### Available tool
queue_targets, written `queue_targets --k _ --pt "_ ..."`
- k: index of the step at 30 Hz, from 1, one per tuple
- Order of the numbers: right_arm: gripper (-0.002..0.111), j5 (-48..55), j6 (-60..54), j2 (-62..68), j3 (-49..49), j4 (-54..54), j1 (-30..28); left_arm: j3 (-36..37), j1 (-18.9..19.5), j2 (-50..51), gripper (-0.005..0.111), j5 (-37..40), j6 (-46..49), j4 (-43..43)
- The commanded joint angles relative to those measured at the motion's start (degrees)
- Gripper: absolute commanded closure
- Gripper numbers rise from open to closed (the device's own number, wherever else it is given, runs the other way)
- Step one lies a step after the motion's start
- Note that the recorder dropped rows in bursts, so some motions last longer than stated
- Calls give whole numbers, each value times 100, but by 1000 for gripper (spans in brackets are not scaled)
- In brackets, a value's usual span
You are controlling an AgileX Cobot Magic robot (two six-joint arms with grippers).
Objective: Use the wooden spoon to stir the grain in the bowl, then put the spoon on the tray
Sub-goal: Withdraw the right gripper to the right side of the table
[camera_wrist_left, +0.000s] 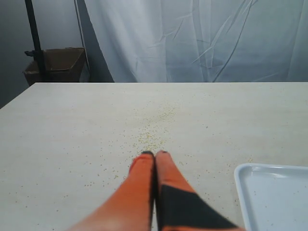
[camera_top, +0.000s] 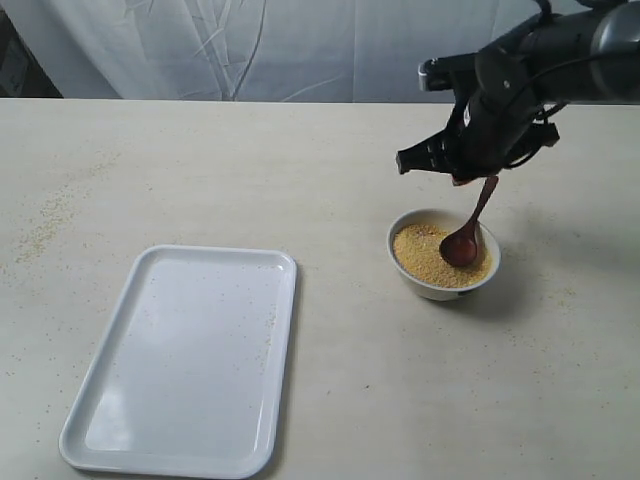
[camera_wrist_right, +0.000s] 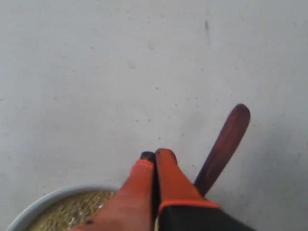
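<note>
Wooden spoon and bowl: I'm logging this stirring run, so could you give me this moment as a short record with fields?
spoon: wooden spoon, scoop in the grain, handle tilted up toward the right hand
bowl: white bowl, right of the tray in the exterior view
right hand: above the bowl, shut; handle runs beside it, grip unclear
left hand: left hand shut, holding nothing, near a tray corner
tray: no spoon on it
table: table has loose grains scattered on it
</note>
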Motion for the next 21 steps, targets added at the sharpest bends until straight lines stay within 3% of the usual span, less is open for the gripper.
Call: queue_targets --k 1,6,10,13,15,17,21 --pt "109 63 -2531 -615 -39 1411 -228 10 10 -22 107 -8 -2 5" --pt "109 112 -4703 -1064 404 4193 -1431 10 10 -22 107 -8 -2 5" --pt "109 -709 -6159 -1521 1593 6991 -2604 10 10 -22 107 -8 -2 5" --pt "109 -1597 -8078 -2045 2716 9502 -2966 10 10 -22 107 -8 -2 5" --pt "109 -1740 -9930 -2363 3374 11638 -2958 10 10 -22 107 -8 -2 5" --pt "109 -1202 -10552 -2515 3695 11638 -2958 10 10 -22 107 -8 -2 5" --pt "109 -260 -10533 -2547 3731 11638 -2958 10 10 -22 107 -8 -2 5"
